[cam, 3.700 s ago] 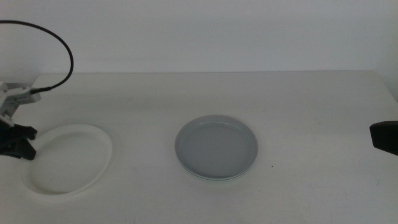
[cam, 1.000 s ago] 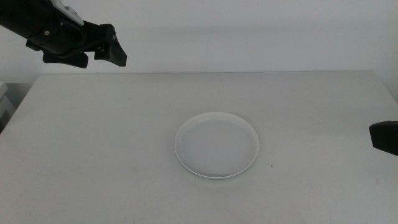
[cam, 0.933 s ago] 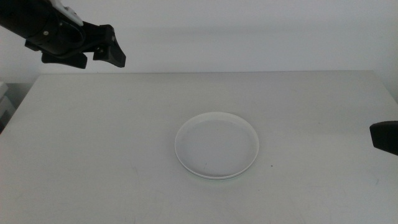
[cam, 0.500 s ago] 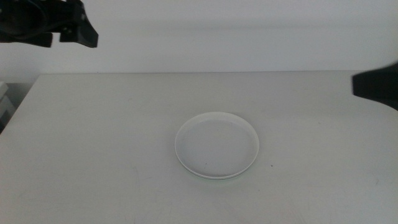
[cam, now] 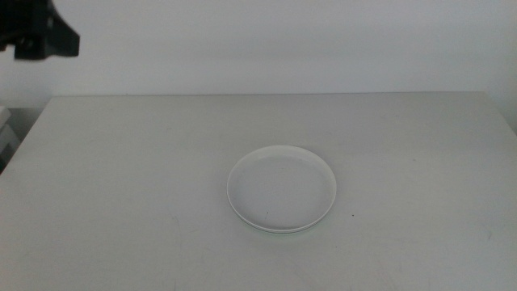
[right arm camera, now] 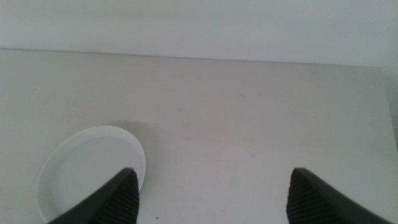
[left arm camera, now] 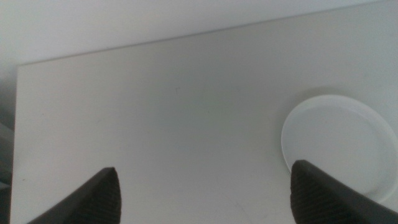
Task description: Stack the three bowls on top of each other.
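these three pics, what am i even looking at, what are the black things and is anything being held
This is a two-armed robot at a pale table. The wide picture comes from a camera looking down over the table. The other two come from cameras on each arm's wrist, so the dark shapes at their bottom edges are that arm's own two jaws.

The left gripper is raised high near the far left corner, seen as a dark block in the wide picture. The right gripper is out of the wide picture. Both are open and hold nothing.

In the middle of the table sits a stack of bowls, shallow like plates, with the white bowl on top. The lower ones show only as a thin edge.
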`<state>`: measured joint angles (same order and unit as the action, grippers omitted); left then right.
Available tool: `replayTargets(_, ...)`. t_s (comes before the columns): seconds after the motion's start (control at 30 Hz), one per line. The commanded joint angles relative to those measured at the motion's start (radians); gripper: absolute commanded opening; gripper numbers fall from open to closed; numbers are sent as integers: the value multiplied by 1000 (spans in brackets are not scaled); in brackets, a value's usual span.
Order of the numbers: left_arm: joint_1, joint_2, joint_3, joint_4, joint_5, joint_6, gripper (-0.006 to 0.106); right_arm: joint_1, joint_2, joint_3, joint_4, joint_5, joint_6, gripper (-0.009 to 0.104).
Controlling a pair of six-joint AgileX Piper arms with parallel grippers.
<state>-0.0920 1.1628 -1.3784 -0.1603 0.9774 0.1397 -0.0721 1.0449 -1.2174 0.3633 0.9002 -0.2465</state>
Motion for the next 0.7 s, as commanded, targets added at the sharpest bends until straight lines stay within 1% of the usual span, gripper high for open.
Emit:
replayTargets(0.0,2,-84,84,-24,-157,-15,105,-23,-71,44,75,-97,-87,60)
replayTargets(0.07,2,-145,185,-25,-246,-5,105,-19,-126,127,77,-156,-123,60)
replayTargets(0.17,2,-226,336,-28,-351,19,105,-17,-220,253,76,-262,-135,60)
replayTargets(0.33,2,-369,616,-48,-512,58,105,30,-414,462,70,-418,-225,60)
replayTargets(0.5,1,-536,849,-94,-656,95,105,80,-596,640,68,-449,-250,60)
replayTargets(0.57,1,-597,925,-115,-699,98,105,81,-653,692,68,-454,-272,60)
replayTargets(0.67,1,-679,999,-122,-753,98,105,81,-700,761,69,-485,-269,60)
